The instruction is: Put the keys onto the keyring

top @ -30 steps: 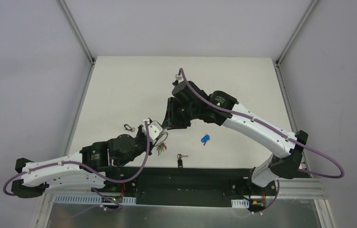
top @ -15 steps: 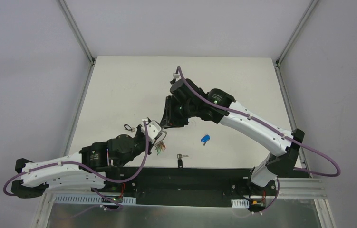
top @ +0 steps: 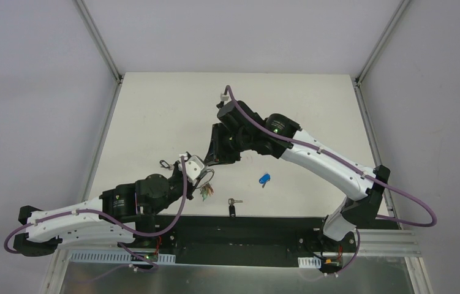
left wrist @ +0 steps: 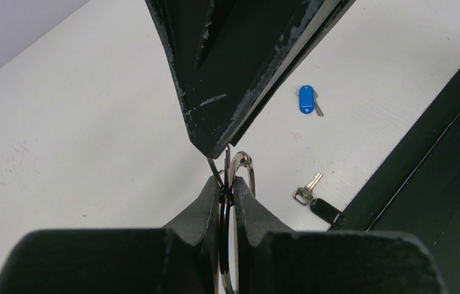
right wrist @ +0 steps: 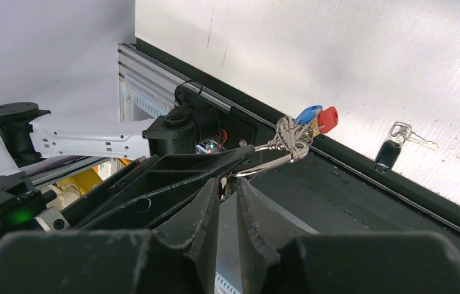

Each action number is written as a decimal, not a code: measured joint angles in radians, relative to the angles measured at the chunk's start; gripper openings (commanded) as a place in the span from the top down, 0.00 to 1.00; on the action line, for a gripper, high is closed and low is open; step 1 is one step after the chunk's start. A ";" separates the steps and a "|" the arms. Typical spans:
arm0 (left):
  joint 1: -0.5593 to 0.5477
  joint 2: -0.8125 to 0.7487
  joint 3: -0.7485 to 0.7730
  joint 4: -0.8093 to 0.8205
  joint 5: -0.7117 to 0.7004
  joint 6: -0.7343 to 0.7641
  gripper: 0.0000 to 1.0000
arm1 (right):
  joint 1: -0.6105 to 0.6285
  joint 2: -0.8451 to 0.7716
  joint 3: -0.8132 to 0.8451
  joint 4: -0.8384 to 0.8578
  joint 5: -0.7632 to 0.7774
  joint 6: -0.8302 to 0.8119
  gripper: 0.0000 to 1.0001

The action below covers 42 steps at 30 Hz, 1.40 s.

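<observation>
Keyring (left wrist: pixel 241 161) is held clear of the bench (top: pixel 154 110), clamped edge-on between the closed fingers of the left pincer (left wrist: pixel 226 195). The right pincer (right wrist: pixel 228 185) is set against the keyring from above, fingers nearly together, with the ring's wire nipped at their tips. Its black body fills the upper left wrist view and hides the bench behind the keyring.

A bunch of capped keys (right wrist: pixel 313 119) hangs below the keyring. A red cap and a blue one are plain; the rest are hard to tell.

Blue-capped key (left wrist: pixel 305 99) is seen flat on the bench, well right of the keyring, untouched.

Black-headed key (left wrist: pixel 322 208) is seen nearer, right of the keyring, head beside the dark rail (top: pixel 245 223).

Small black-tagged key (top: pixel 165 164) is noted just left of the keyring.
</observation>
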 measured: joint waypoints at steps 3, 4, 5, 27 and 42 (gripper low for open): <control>0.000 -0.001 -0.001 0.000 0.000 0.000 1.00 | 0.000 0.003 0.001 0.000 -0.002 0.000 0.83; 0.000 -0.001 -0.001 0.000 0.000 0.000 1.00 | 0.000 0.005 0.003 0.000 -0.002 0.000 0.83; 0.000 -0.001 -0.001 0.000 0.000 0.000 1.00 | 0.000 0.009 0.006 0.000 -0.002 0.000 0.84; 0.000 -0.060 -0.001 0.010 0.048 0.004 0.74 | 0.023 0.017 0.013 -0.011 0.011 -0.028 1.00; 0.000 -0.078 -0.001 0.031 0.144 0.006 0.70 | 0.051 -0.001 0.013 -0.025 0.037 -0.043 1.00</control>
